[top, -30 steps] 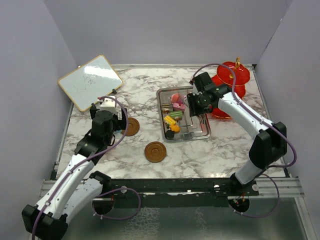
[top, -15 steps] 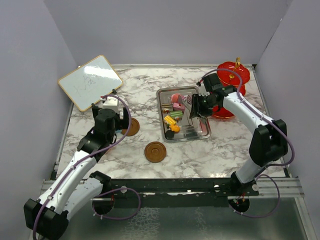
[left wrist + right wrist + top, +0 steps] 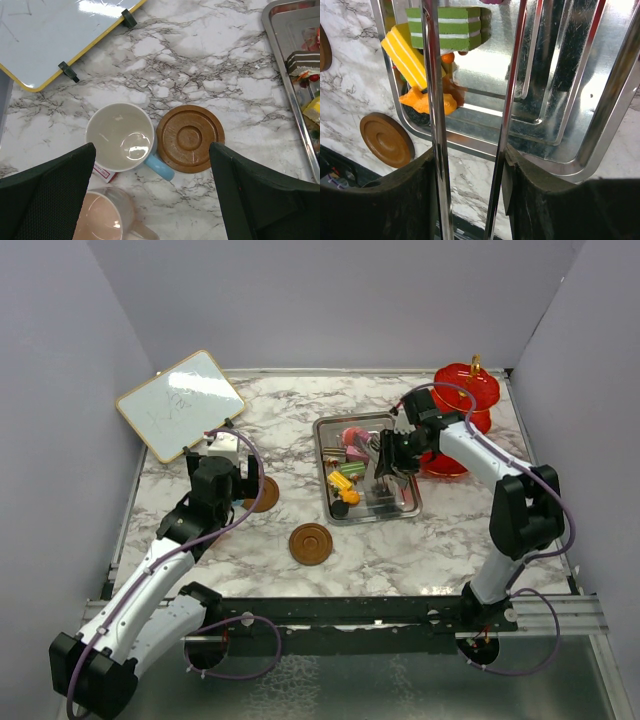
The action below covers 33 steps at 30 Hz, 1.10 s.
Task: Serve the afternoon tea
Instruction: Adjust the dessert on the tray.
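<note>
Blue cup [image 3: 120, 137] stands upright, handle toward brown saucer [image 3: 190, 138].

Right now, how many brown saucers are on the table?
2. The near saucer lies alone, near-left of the steel tray; the far saucer lies beside the blue cup. None seems hidden.

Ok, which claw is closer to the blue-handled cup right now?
Left. The left claw hangs open just above the blue-handled cup and the saucer beside it. The right claw, gripping metal tongs, is over the steel tray, well off to the cup's right.
</note>
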Each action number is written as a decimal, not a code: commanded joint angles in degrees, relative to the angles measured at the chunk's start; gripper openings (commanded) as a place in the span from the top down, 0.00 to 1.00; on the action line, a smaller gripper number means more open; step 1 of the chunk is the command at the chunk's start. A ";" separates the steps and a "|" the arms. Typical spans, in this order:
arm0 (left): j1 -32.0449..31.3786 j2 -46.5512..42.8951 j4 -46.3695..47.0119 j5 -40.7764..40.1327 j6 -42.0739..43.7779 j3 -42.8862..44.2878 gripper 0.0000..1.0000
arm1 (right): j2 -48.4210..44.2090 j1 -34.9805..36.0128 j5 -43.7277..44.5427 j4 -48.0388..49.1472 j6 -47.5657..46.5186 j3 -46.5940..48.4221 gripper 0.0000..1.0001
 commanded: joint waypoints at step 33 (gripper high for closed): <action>0.36 1.22 1.82 5.40 0.60 0.07 0.01 | -22.10 -0.13 2.96 -15.29 -6.81 -4.68 0.81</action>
